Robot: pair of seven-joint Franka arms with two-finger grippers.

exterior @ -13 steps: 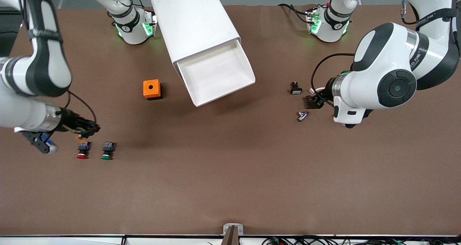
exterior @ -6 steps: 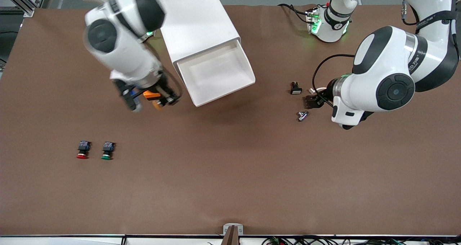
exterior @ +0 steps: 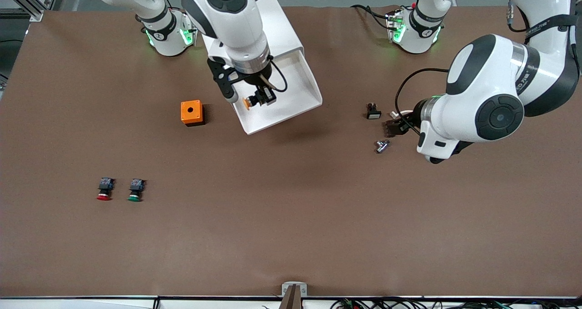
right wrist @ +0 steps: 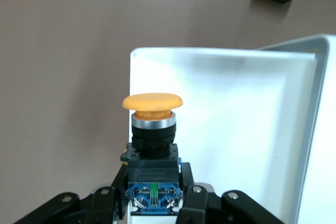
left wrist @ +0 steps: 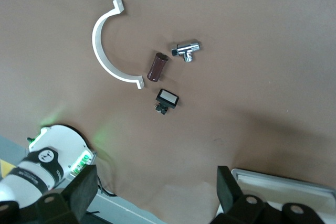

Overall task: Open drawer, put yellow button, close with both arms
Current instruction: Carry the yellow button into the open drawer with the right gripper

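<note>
The drawer (exterior: 291, 84) stands pulled out of the top of the white cabinet (exterior: 248, 27), and nothing lies in the part of it that shows. My right gripper (exterior: 258, 100) hangs over the drawer's corner nearest the orange cube, shut on the yellow button (exterior: 247, 103). In the right wrist view the fingers clamp the button's black and blue body, and its yellow cap (right wrist: 152, 102) sticks out over the drawer's white floor (right wrist: 247, 129). My left gripper (exterior: 393, 128) waits open above the table toward the left arm's end, with nothing between its fingers (left wrist: 84, 191).
An orange cube with a hole (exterior: 191, 112) sits beside the drawer. A red button (exterior: 104, 189) and a green button (exterior: 135, 190) lie nearer the front camera. Under the left gripper are a black switch (exterior: 373, 112), a metal fitting (exterior: 382, 146), a white curved clip (left wrist: 107, 51) and a brown cylinder (left wrist: 156, 66).
The right arm has carried the yellow button from beside the red and green buttons, past the orange cube, to over the open drawer. The left arm has hardly moved.
</note>
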